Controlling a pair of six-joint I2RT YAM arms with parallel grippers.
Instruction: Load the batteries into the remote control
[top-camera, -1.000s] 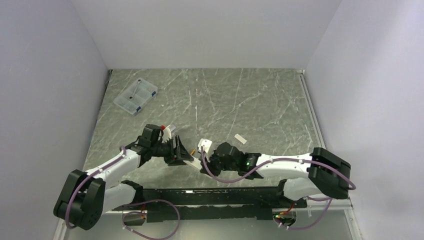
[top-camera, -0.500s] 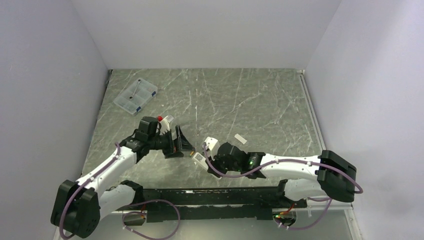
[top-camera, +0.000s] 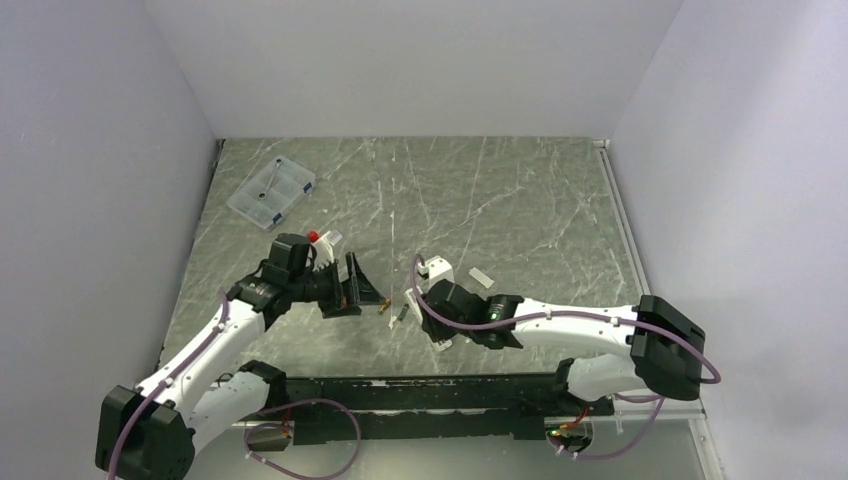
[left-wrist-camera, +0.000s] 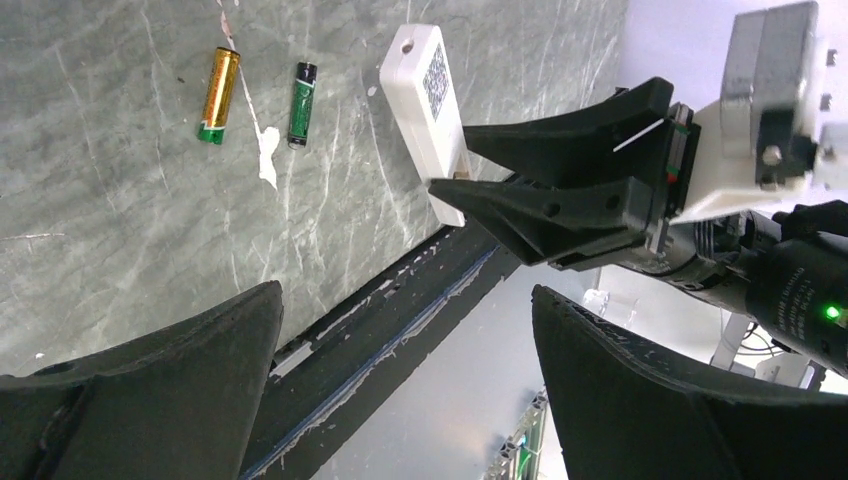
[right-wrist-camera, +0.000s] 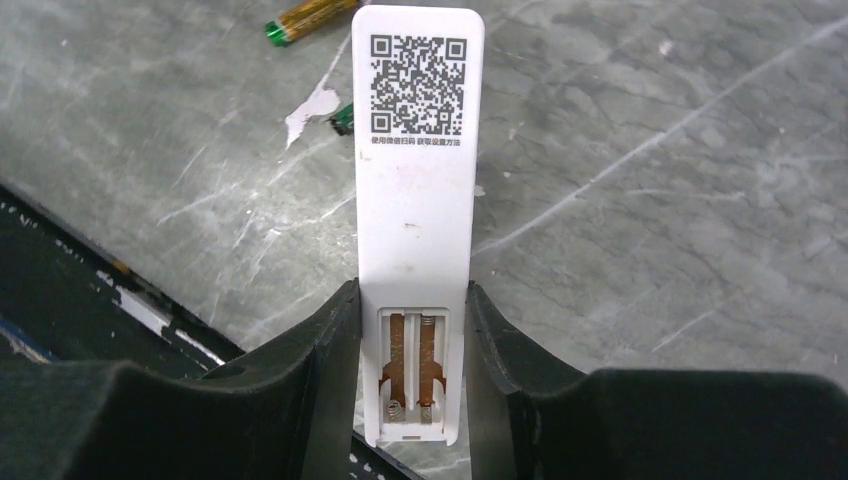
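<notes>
The remote control (right-wrist-camera: 415, 180) is a slim white handset, back side up with a QR code, and my right gripper (right-wrist-camera: 412, 300) is shut on its sides at the open battery compartment (right-wrist-camera: 412, 375). Springs and copper contacts show inside; no cell is in it. The batteries lie loose on the table just beyond the remote's far tip: a copper-orange one (left-wrist-camera: 218, 95) and a dark green one (left-wrist-camera: 302, 90), side by side. My left gripper (left-wrist-camera: 405, 300) hangs open to their left, nothing between its fingers.
A small flat white cover piece (top-camera: 482, 277) lies on the table behind the right arm. A clear plastic compartment box (top-camera: 271, 192) sits at the back left. The black base rail (top-camera: 420, 395) runs along the near table edge, close under the held remote.
My left gripper has opened wide and risen, away from the remote. The right gripper has carried the remote farther back, beside the two batteries on the table.
</notes>
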